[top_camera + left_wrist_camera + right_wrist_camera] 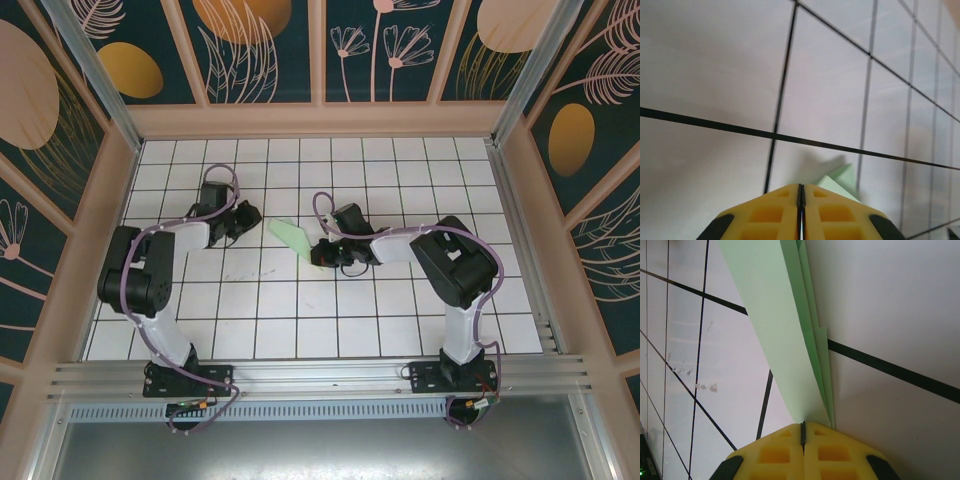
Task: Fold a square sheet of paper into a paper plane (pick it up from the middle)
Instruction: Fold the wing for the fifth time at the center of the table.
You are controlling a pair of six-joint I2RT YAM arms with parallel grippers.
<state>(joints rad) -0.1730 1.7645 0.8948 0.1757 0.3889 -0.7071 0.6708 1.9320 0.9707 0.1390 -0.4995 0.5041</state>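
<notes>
In the left wrist view, the left claw [800,187] is nearly shut but opening. The paper plane [840,180] is peeking out just to its right, so I cannot tell if it is being held. In the right wrist view, the right claw [803,424] is pinching the folded green layers. Pulling hard could be tearing them or opening the folds. From above, the plane is sitting between both claws, mid-way across the white tiled table [400,300], with flowery walls [260,50] standing around.

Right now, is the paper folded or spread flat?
Folded. The paper plane shows stacked edges along a crease in the right wrist view, looks narrow from above, and its end is pinched in the right claw.
</notes>
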